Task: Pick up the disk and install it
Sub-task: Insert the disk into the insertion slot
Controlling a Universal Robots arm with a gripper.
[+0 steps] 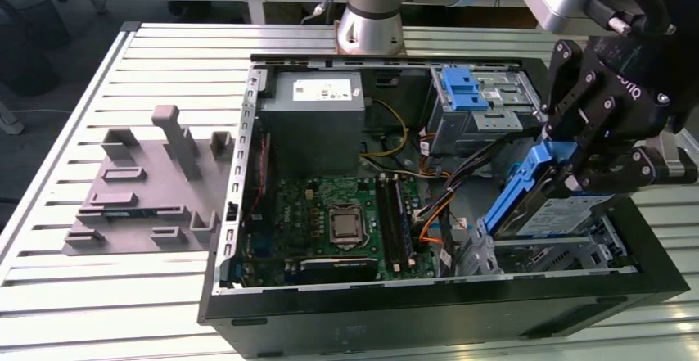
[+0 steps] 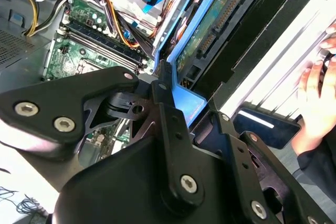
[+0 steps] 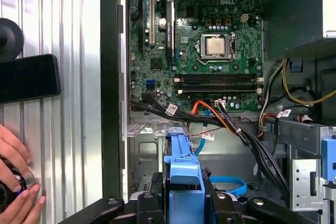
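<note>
Worktop: silver slatted aluminium table [image 1: 164, 66].
Middle to the edge at the exterior view's right: open black desktop computer case [image 1: 437, 316], lying on its side on the slats.
Near the edge at the exterior view's left: grey plastic fixture block with upright posts and slots [image 1: 147, 185], apart from the case.
Far edge: round silver robot arm base [image 1: 369, 29], just behind the case.
Slats beside the case's outer wall, in the first wrist view: flat black rectangular phone [image 3: 26, 77]; near it a person's hand [image 3: 16, 192].
</note>
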